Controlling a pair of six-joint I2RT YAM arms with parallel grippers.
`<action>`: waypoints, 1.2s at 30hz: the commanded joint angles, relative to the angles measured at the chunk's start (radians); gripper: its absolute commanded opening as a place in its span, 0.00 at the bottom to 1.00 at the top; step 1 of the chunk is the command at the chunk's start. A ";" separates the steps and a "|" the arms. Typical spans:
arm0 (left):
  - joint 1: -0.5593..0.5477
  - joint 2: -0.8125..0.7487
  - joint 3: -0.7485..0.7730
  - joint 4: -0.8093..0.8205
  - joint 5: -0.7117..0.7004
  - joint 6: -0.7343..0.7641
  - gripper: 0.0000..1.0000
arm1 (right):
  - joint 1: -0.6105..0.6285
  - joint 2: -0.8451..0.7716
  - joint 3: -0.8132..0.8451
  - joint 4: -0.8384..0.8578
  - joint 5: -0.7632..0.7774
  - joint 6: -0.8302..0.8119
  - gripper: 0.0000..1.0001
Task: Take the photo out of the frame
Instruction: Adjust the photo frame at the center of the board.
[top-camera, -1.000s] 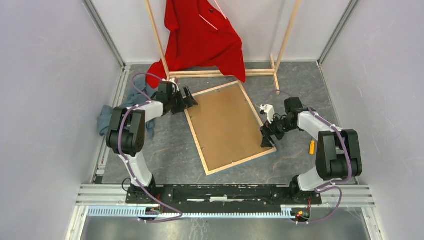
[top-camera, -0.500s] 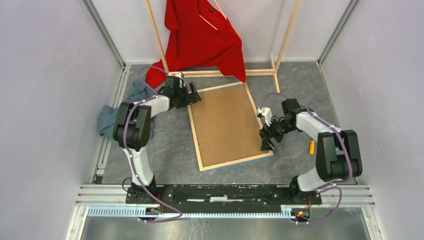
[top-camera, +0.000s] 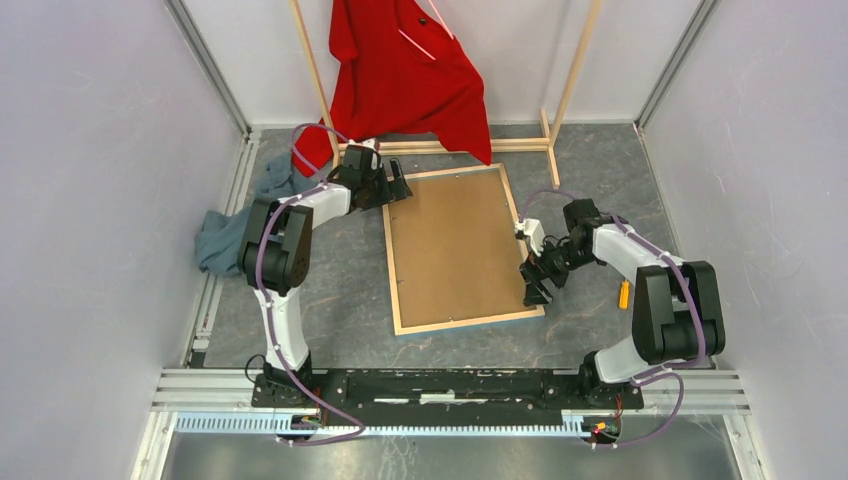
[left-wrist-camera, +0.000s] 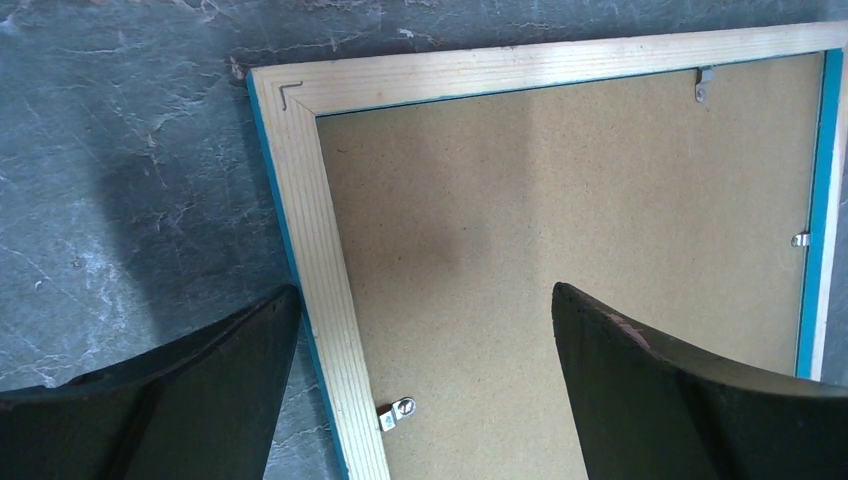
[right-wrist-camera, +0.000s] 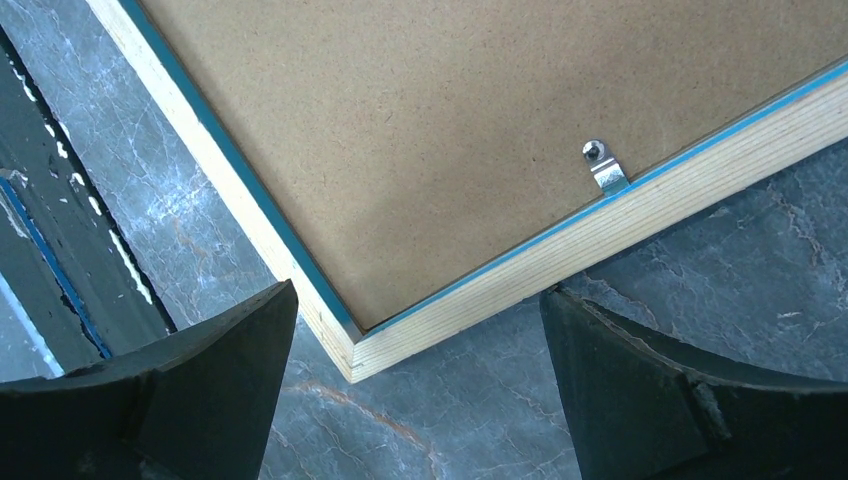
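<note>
The frame lies face down on the grey table, pale wood edges and a thin blue lip showing. A plain brown backing board fills it, held by small metal clips. The photo is hidden beneath the board. My left gripper is open at the far-left corner; in the left wrist view it straddles the frame's wooden side. My right gripper is open at the near-right corner. In the right wrist view it spans that corner of the frame, next to a clip.
A wooden clothes rack with a red garment stands just behind the frame. A blue-grey cloth lies by the left wall. A small orange object sits right of the right gripper. Grey walls enclose three sides.
The frame has turned clockwise and now lies squarer to the table. My left gripper moved right and further back with the far-left corner. Both grippers stayed open.
</note>
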 joint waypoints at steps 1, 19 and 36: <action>-0.041 0.017 0.037 -0.019 0.065 0.018 1.00 | 0.015 -0.029 0.003 0.035 -0.073 -0.055 0.98; -0.046 0.028 0.064 -0.012 0.079 0.015 1.00 | 0.015 -0.057 0.000 0.060 -0.068 -0.050 0.98; -0.047 0.019 0.087 -0.014 0.079 0.027 1.00 | 0.009 -0.042 0.000 0.030 -0.076 -0.079 0.98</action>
